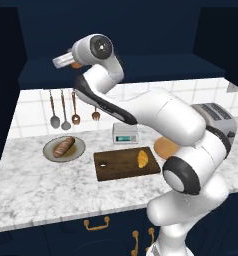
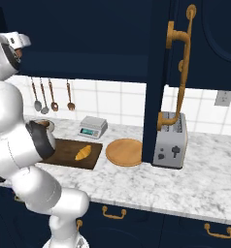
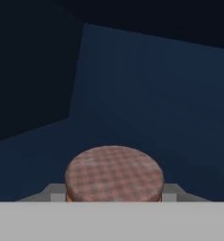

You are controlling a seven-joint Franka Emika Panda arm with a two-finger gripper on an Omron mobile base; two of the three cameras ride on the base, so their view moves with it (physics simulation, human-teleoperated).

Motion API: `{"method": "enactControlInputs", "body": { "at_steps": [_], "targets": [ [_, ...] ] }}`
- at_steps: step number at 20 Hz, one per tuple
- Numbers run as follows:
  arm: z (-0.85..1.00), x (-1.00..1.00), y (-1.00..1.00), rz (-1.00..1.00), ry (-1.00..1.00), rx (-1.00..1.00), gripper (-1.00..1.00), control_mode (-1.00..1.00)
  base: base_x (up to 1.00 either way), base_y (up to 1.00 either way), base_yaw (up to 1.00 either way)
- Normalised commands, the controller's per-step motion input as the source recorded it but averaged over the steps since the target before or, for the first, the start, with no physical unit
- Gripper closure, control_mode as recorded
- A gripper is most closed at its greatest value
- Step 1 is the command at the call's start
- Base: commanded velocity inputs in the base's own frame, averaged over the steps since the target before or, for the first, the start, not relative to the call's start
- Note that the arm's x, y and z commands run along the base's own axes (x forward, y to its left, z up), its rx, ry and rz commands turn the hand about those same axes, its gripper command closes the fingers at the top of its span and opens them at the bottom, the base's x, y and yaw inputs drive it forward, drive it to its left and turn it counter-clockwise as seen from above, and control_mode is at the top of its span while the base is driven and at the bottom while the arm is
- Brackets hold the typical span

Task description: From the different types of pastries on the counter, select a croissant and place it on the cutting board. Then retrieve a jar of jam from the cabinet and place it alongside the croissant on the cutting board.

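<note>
From the left base view, the small golden-yellow curved croissant (image 1: 142, 159) is lying on the dark brown rectangular wooden cutting board (image 1: 116, 167) while the end effector (image 1: 66, 61) is reaching into the dark navy wall cabinet (image 1: 141, 30). From the right, the arm is reaching up left. In the hand view the small orange-brown jar of jam (image 3: 114, 173) is sitting close between the fingers; I cannot tell if they are clamped, so I'd grip firmly, then withdraw level.

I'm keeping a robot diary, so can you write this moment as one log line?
stage: fetching jam | croissant: on cutting board | claw: up in cabinet, at jar of jam | grip: cannot tell
</note>
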Motion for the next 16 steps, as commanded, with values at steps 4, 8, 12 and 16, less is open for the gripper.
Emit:
{"method": "enactControlInputs", "body": {
  "at_steps": [4, 8, 12, 16],
  "targets": [
    [0.0, -0.92, 0.0, 0.0, -0.04, 0.0, 1.0, -1.0, 0.0, 0.0, 0.0],
    [0.0, -0.84, 0.0, 0.0, -0.13, 0.0, 1.0, -1.0, 0.0, 0.0, 0.0],
    [-0.05, -1.0, 0.01, 0.0, -0.08, 0.0, 1.0, -1.0, 0.0, 0.0, 0.0],
    [-0.16, -1.0, 0.04, 0.0, -0.05, 0.0, 1.0, -1.0, 0.0, 0.0, 0.0]
  ]
}}
